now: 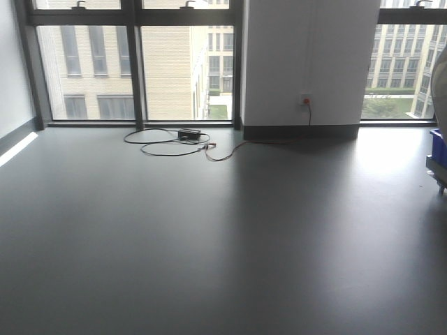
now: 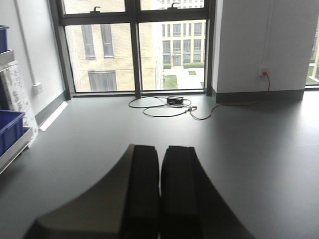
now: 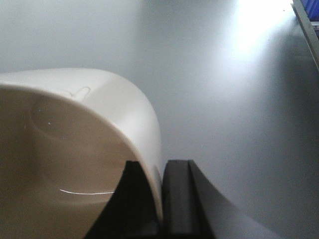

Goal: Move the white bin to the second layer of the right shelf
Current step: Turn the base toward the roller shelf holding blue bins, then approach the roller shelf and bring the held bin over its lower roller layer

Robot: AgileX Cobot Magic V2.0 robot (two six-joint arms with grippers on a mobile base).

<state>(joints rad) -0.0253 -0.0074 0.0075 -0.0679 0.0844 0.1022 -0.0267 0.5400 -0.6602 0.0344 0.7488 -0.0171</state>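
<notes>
The white bin [image 3: 99, 114] fills the left of the right wrist view, a glossy cream tub seen from its mouth, held above the grey floor. My right gripper [image 3: 158, 167] is shut on its wall, one finger inside and one outside. My left gripper [image 2: 160, 149] is shut and empty, held over the grey floor. The right shelf's second layer is out of view. Neither gripper shows in the front view.
Grey floor [image 1: 209, 230] runs to tall windows and a white pillar [image 1: 307, 63]. A black cable and charger [image 1: 188, 136] lie near the windows. Blue crates on a rack edge show at the left [image 2: 7, 132] and at the far right [image 1: 438, 150].
</notes>
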